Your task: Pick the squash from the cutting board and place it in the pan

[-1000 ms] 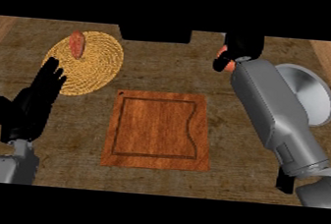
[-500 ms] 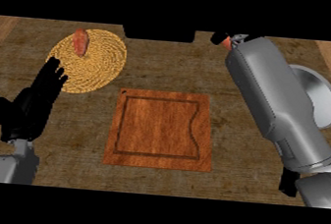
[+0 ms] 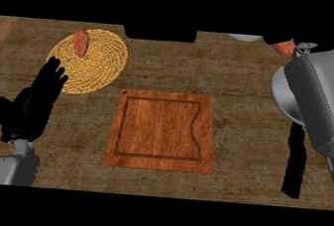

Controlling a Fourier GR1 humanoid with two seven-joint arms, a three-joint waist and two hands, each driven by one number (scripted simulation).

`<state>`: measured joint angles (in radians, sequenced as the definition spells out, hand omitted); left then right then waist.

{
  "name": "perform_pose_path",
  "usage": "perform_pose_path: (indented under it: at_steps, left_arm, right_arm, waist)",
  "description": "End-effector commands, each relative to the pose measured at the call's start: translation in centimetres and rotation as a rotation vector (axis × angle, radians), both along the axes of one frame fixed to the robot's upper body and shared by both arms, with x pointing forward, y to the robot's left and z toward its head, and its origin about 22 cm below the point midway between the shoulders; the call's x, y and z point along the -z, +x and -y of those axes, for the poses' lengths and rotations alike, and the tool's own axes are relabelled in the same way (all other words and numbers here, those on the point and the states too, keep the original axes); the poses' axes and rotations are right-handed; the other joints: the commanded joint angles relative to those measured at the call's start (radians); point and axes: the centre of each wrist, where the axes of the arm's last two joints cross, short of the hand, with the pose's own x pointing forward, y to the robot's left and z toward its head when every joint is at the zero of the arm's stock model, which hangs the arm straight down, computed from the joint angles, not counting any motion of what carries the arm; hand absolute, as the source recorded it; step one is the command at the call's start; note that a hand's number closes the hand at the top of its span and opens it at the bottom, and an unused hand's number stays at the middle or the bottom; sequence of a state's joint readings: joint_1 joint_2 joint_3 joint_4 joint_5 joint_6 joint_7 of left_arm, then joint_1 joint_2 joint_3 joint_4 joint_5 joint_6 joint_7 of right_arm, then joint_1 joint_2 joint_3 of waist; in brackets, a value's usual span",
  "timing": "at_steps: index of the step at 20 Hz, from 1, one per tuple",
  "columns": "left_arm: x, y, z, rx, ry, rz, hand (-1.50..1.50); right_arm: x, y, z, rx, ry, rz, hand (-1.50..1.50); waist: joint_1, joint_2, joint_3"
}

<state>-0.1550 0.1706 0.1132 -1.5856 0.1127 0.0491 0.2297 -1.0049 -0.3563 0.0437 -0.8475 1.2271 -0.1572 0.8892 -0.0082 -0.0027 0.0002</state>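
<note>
squash (image 3: 283, 46): orange bit peeking out at the top right edge, above the grey pan (image 3: 280, 94) | right hand: mostly hidden behind its forearm, can't tell the grip | left hand (image 3: 35, 102): fingers straight, resting left of the bare cutting board (image 3: 162, 129) | bench (image 3: 235, 120): woven mat (image 3: 93, 64) holds a reddish item (image 3: 81, 42)

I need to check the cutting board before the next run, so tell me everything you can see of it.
The cutting board is a rectangle of reddish-brown wood with visible grain and a dark groove running just inside its edge, curving inward on the right side. It lies flat on the counter, near the middle of the view, its long sides running away from the robot. Nothing rests on it and neither hand touches it.
</note>
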Motion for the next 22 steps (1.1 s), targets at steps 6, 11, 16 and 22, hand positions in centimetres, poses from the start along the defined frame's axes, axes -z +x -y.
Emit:
perform_pose_path:
  at_steps: [6,11,16,22]
  left_arm:
    - [-1.1,0.7,0.5,0.003,0.014,0.013,0.0]
    - [0.8,-0.6,2.3,0.024,0.003,0.009,0.0]
    - [-1.5,1.1,-1.2,0.03,0.007,0.007,0.0]
    - [-0.9,0.9,0.3,0.053,0.002,0.001,0.0]
  right_arm:
    - [2.0,-2.9,12.9,0.055,0.064,0.075,1.5]
    - [8.8,-4.9,15.7,0.0,0.093,0.068,1.5]
    - [10.8,-4.8,17.9,-0.055,0.125,0.039,1.5]
    - [12.4,-4.5,18.5,0.055,0.233,-0.057,1.5]
  waist:
    - [0.012,0.005,0.001]
    - [0.019,0.007,0.001]
    - [0.031,0.013,0.001]
    - [0.055,0.021,0.003]
